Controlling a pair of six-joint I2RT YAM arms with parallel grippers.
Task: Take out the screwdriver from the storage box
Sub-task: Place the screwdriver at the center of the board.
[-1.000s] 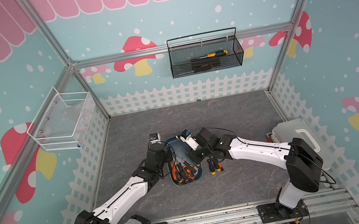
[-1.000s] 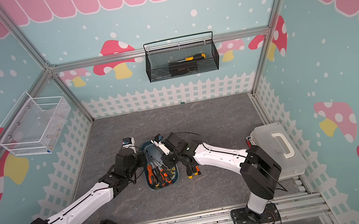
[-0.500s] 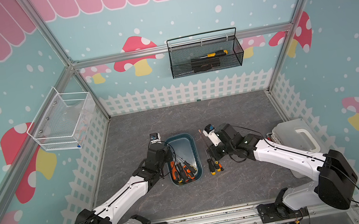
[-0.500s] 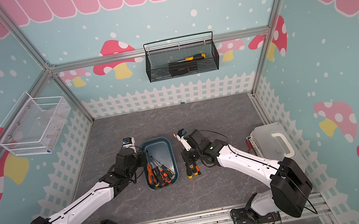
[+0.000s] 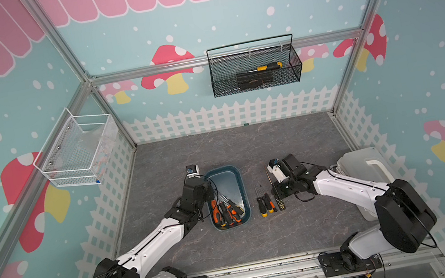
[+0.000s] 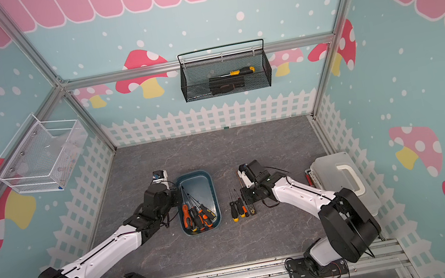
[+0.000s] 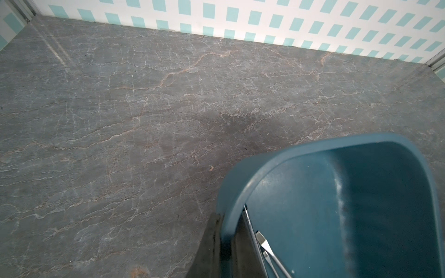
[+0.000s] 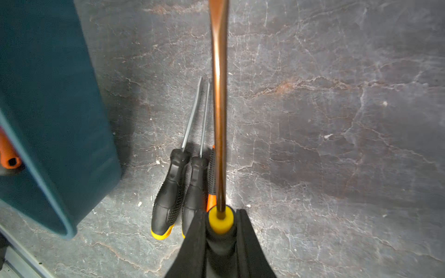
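**Q:** Where is the screwdriver [image 8: 219,108] shown, and how is it held?

**A:** It is shown outside the storage box [image 5: 227,183], on the box's right, over the table [image 5: 247,147]. Its handle is clamped between the jaws of the right gripper [image 8: 221,225], and the shaft points away from the wrist. Whether it touches the table cannot be told.

**Q:** And the left gripper [image 7: 227,242]?

**A:** Its jaws are closed on the box's rim, with 1 finger outside and 1 inside.

**Q:** What could go wrong from here?

**A:** 3 risks are judged.
1. The held shaft is seen just to the right of the loose screwdrivers [image 8: 168,192] laid just beside the box. If it is released there, a handle could be struck and the row scattered.
2. If it is released from a height, a bounce or roll is likely, since the round handle is stopped by nothing.
3. If the left arm is moved while the rim is clamped, the box could be dragged or tipped. The orange-handled tools [image 5: 226,212] inside could then be spilled.
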